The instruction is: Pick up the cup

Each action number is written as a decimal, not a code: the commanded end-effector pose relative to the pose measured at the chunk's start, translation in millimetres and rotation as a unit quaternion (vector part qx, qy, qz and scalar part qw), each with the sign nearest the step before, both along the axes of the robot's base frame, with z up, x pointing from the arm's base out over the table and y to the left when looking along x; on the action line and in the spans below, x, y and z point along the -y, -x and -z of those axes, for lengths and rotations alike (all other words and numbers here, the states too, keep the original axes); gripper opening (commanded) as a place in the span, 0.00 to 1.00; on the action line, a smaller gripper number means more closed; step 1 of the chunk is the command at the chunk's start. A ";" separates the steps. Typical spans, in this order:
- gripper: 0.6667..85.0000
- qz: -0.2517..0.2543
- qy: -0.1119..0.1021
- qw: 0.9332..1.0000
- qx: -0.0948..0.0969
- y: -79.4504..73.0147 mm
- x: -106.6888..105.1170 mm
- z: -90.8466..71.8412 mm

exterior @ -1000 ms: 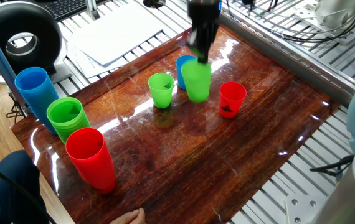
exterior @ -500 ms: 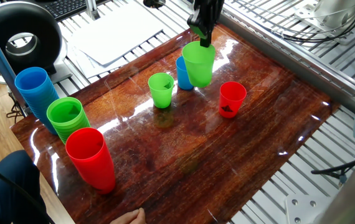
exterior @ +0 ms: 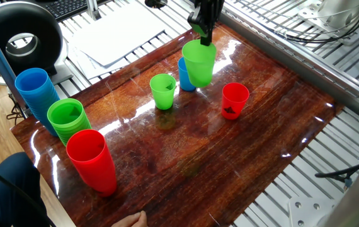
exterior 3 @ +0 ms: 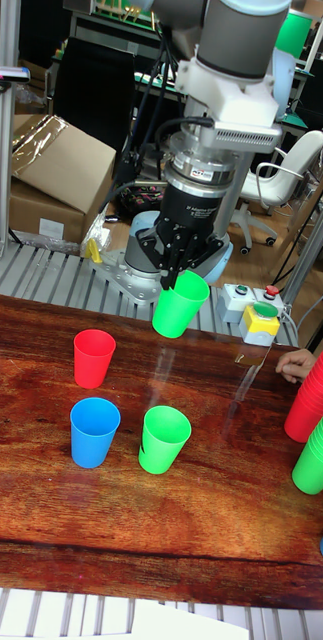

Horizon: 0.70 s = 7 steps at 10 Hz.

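The cup (exterior: 199, 63) is small, bright green and tapered, and it hangs tilted in the air above the wooden table (exterior: 186, 164). My gripper (exterior: 203, 38) comes down from above, shut on the cup's rim. In the tall fixed view the cup (exterior 3: 179, 304) hangs clear of the table, pinched at its upper rim by the gripper (exterior 3: 179, 278). A twin small green cup (exterior: 163, 90) stands upright on the table to the left, apart from the held cup.
A small blue cup (exterior: 183, 74) stands partly hidden behind the held cup, and a small red cup (exterior: 234, 100) stands to the right. Tall blue (exterior: 34, 91), green (exterior: 67, 120) and red (exterior: 92, 159) stacks line the left edge. A person's hand (exterior: 129, 219) rests at the front edge.
The gripper has risen with the green cup, lifting it higher above the table. Most of the rise came in the first half second. The other cups have not moved.
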State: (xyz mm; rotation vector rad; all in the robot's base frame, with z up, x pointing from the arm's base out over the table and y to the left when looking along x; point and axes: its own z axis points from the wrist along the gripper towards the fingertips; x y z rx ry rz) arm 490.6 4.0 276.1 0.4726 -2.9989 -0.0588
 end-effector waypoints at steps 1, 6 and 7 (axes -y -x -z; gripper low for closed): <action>0.01 -0.008 -0.012 1.000 0.003 0.5 -7.5 -2.5; 0.01 -0.014 -0.011 1.000 -0.005 3.9 -8.8 -2.0; 0.01 -0.014 -0.012 1.000 -0.005 4.0 -9.4 -2.1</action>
